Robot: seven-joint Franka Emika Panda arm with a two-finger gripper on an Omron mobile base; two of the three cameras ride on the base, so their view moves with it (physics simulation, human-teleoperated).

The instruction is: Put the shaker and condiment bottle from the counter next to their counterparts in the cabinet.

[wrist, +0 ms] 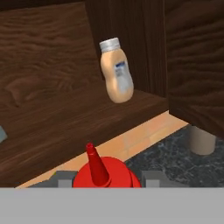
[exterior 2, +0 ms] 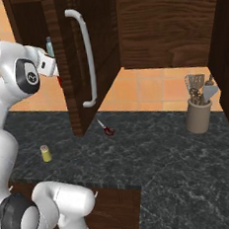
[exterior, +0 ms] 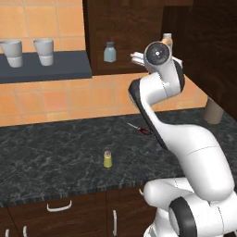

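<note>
My gripper [wrist: 107, 179] is shut on the red condiment bottle [wrist: 104, 174], whose pointed nozzle rises between the fingertips. It is held up in front of the open cabinet [exterior: 125, 28], just below and short of its inner shelf [wrist: 65, 127]. On that shelf the tan bottle [wrist: 116, 72] with a white cap stands ahead and to the right, and the grey-blue shaker [exterior: 109, 52] is further left. The yellow-green shaker [exterior: 108, 159] stands upright on the dark counter [exterior: 55, 152], near its front edge. From the right base, the gripper [exterior 2: 50, 68] sits beside the door's edge.
The tall cabinet door [exterior 2: 81, 55] hangs open right of the hand. A dark grey wall shelf [exterior: 55, 69] carries two white cups [exterior: 45, 51]. A small red-handled tool [exterior 2: 107, 130] lies on the counter under the cabinet. A utensil holder [exterior 2: 198, 116] stands at the far right.
</note>
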